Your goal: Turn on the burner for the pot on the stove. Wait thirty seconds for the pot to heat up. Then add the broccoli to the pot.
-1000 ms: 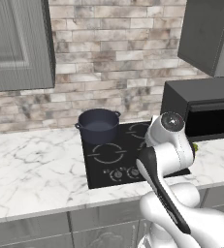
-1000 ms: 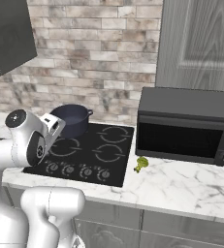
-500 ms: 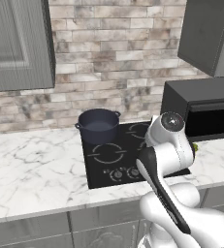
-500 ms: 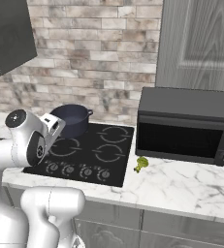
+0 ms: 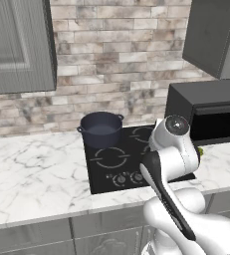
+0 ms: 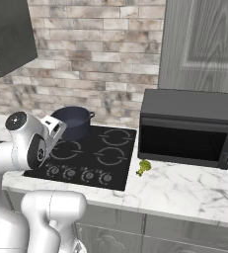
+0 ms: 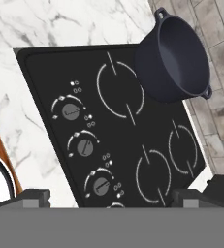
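Note:
The dark blue-grey pot [image 5: 101, 128] [image 6: 73, 121] [image 7: 174, 57] stands empty on the back left ring of the black stove [image 5: 136, 149] [image 6: 116, 160] [image 7: 45, 72]. A row of round knobs [image 7: 85, 147] runs along the stove's front edge. My gripper [image 7: 114, 197] hovers above those knobs, apart from them, open with nothing between its widely spread fingertips [image 7: 32, 196]. The small green broccoli [image 6: 144, 167] [image 5: 200, 150] lies on the marble counter just right of the stove, in front of the microwave.
A black microwave [image 6: 185, 129] [image 5: 211, 112] stands on the counter right of the stove. Grey wall cabinets [image 5: 17, 45] hang above. Bare marble counter [image 5: 32, 169] stretches left of the stove. My own arm [image 5: 171, 149] covers the stove's front right in the left base view.

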Controlling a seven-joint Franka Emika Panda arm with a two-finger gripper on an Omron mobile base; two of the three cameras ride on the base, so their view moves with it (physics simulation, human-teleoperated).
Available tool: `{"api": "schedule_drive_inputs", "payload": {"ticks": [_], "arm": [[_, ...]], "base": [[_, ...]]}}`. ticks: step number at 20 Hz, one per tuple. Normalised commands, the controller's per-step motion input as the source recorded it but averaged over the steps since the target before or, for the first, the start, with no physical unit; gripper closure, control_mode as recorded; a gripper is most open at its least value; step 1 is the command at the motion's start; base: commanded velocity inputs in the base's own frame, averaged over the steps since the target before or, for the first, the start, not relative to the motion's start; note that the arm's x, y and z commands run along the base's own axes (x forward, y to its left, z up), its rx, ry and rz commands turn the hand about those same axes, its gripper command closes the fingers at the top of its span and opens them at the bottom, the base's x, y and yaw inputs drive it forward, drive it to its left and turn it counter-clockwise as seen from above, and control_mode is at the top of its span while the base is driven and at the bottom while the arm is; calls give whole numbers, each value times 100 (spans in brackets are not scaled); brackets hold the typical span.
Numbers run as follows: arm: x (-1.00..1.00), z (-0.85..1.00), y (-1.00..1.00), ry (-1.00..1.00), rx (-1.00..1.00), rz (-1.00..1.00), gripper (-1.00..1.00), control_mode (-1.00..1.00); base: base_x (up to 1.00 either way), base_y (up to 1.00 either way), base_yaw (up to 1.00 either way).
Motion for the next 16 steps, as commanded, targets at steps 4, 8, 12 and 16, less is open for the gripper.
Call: {"api": "schedule_drive_inputs", "payload": {"ticks": [4, 8, 12, 16], "arm": [[0, 0, 0, 0, 0, 0, -100, -100], [0, 0, 0, 0, 0, 0, -100, -100], [0, 0, 0, 0, 0, 0, -100, -100], [0, 0, 0, 0, 0, 0, -100, -100]], "base": [[0, 0, 0], [0, 0, 0], [0, 0, 0], [0, 0, 0]]}}
